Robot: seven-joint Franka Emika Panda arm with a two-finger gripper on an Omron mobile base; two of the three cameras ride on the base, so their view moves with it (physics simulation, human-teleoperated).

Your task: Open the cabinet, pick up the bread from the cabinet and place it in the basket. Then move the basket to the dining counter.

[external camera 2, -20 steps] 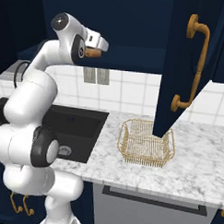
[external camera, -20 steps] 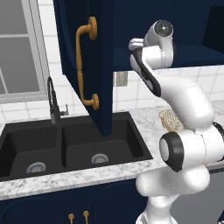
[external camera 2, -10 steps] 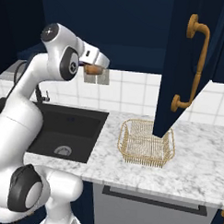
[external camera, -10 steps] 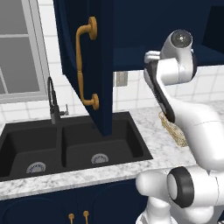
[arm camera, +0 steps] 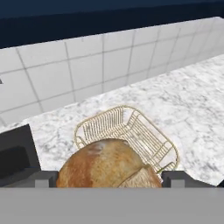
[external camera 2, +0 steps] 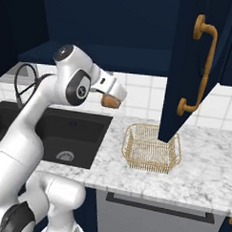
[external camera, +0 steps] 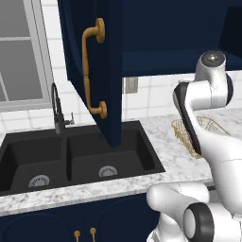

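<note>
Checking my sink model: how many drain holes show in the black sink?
2: one drain in the left basin, another in the right basin of the sink.

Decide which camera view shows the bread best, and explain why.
The hand view: the bread looms large between the fingertips, crust clear. The right base view shows it small in the gripper; in the left base view the arm hides it.

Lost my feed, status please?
Pincer shut on bread, above counter. Basket empty, beside sink. Open cabinet door hangs over basket.
</note>
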